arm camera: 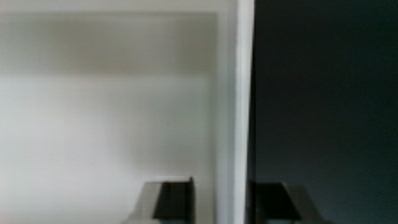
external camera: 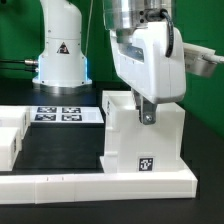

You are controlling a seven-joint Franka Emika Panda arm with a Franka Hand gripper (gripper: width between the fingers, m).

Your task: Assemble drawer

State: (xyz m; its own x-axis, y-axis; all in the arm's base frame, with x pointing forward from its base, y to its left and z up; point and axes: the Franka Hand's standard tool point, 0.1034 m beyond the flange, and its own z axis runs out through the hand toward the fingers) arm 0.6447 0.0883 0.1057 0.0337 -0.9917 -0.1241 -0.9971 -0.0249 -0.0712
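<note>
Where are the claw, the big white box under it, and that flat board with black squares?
claw (external camera: 148, 118): exterior view, midway between its fingertips.
white cube casing (external camera: 125, 145): exterior view, bare front face.
marker board (external camera: 57, 114): exterior view, middle, between its tags.

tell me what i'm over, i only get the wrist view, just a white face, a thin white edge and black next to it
observer: that edge belongs to a white cube casing; the jaws sit at its top edge
operator: any tag on it
observer: yes, one black-and-white marker tag, low on the face toward the exterior camera
operator: what else is around it
observer: the marker board lies flat on the black table, on the exterior view's left of the casing
</note>
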